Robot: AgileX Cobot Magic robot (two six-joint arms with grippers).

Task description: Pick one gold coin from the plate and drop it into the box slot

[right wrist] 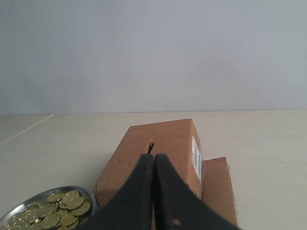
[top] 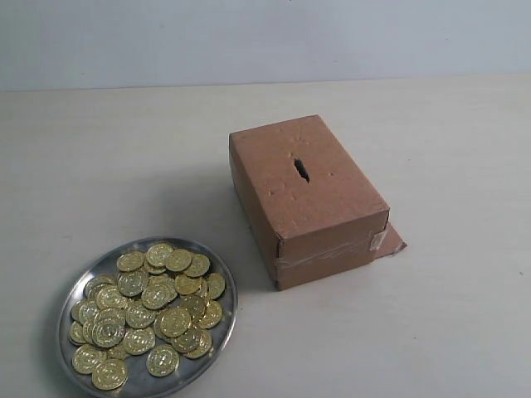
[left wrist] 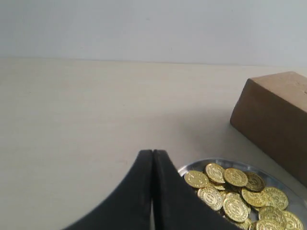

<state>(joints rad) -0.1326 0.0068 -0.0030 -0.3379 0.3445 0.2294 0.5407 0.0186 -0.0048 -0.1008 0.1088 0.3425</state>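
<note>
A round silver plate (top: 90, 272) sits on the pale desk (top: 99, 166) at the lower left of the exterior view. It holds a loose heap of gold coins (top: 145, 311), many of them overlapping, and bare metal shows along the rim. None of the coins has left the plate.

To the right of the plate, and a little farther back, stands a brown cardboard box (top: 311, 199), set at an angle to the desk's edge. The box is near the plate but not touching it. In the middle of the box's top face is the slot (top: 301, 169), a short dark cut with ragged edges. Clear tape (top: 332, 253) runs across the near end of the box, and a cardboard flap (top: 390, 240) sticks out flat on the desk at its base on the right.

In the left wrist view the left pincer (left wrist: 152, 158) is closed. Its two black fingers (left wrist: 134, 191) are pressed together with nothing between them. It hangs above the desk at the plate's edge, with the coins just beside it and one end of the box beyond them.

In the right wrist view the right pincer (right wrist: 154, 160) is closed too, its tips meeting with nothing gripped. Its tips line up with the slot and sit just short of it in this view. How high it hangs over the box cannot be told. A white label (right wrist: 196, 155) shows on the end face of the box, the flap lies beside it, and part of the plate with its coins is off to one side.
</note>
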